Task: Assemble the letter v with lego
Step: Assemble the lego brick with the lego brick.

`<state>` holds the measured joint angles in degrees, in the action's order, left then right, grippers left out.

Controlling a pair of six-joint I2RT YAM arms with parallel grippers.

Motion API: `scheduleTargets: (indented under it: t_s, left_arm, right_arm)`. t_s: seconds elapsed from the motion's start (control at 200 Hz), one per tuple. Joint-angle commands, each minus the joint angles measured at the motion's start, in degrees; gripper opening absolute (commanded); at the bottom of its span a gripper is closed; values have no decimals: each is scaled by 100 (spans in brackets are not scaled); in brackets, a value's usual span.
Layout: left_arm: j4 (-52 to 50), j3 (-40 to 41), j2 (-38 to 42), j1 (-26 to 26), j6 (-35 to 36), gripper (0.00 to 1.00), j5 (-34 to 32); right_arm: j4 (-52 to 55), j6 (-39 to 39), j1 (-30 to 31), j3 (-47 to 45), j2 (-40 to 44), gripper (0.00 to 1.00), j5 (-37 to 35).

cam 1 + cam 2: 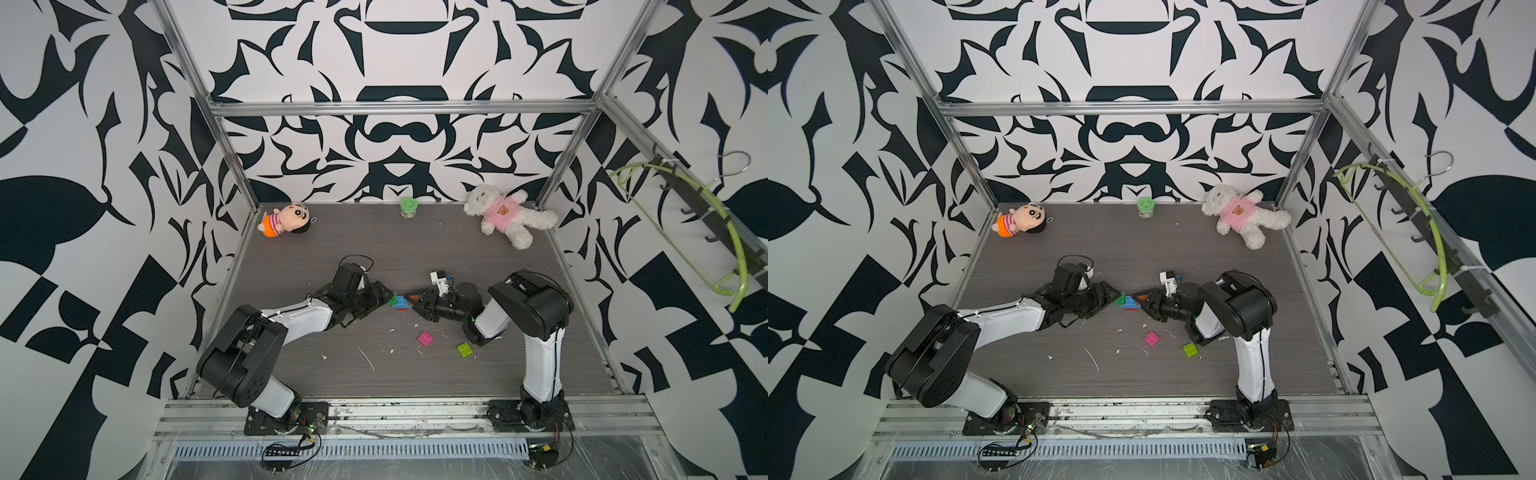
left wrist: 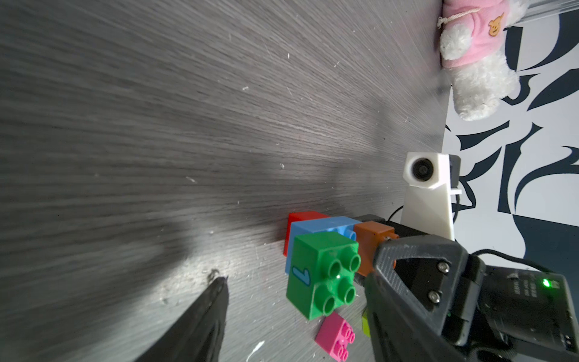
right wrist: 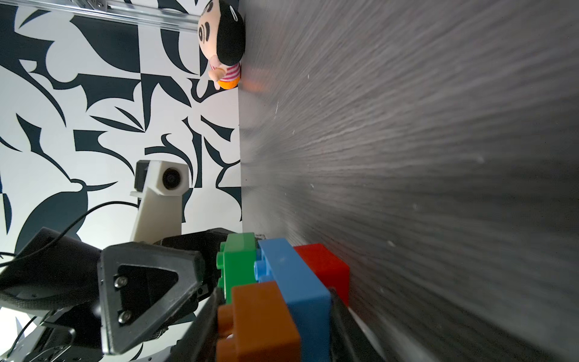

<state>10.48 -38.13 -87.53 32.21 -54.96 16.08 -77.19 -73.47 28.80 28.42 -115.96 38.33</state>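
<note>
Mid bench [image 1: 457, 249]: the right gripper [image 1: 409, 300] is clamped on the lego cluster [image 1: 400, 303] of red, blue and orange-brown. The left gripper [image 1: 390, 297] is open astride the green brick [image 2: 322, 275] at the cluster's opposite end.

Risks: a skewed squeeze pops green off, or fingertips clash.

Still loose near the cluster: pink brick [image 1: 425, 338], lime brick [image 1: 465, 350].

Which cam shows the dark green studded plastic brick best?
Left wrist view: the dark green studded plastic brick sits close up, four studs and a printed side label clear. Right wrist view shows only part of it behind the orange-brown plastic brick. In both top views it is a tiny sliver.
</note>
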Motion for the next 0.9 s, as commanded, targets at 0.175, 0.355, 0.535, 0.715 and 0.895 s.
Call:
scheduleTargets:
  t_s: [0.175,0.355,0.535,0.715,0.895]
  left_arm:
    - [-358,-186,-233,-5,150,69,-24]
    - [-705,-447,-379,66,302,69,-147]
    - [-1062,-651,-462,196,484,68,-285]
    - [-1493,-826,-502,338,709,67,-517]
    - [-1488,-834,-564,488,777,63,-665]
  right_arm:
    - [138,-44,-4,-94,-181,24,-124]
    - [132,-58,-14,-102,-177,24,-132]
    - [142,-62,-14,-83,-190,24,-124]
    - [138,-68,-10,-69,-169,24,-124]
    - [123,-82,-12,-71,-155,23,-141]
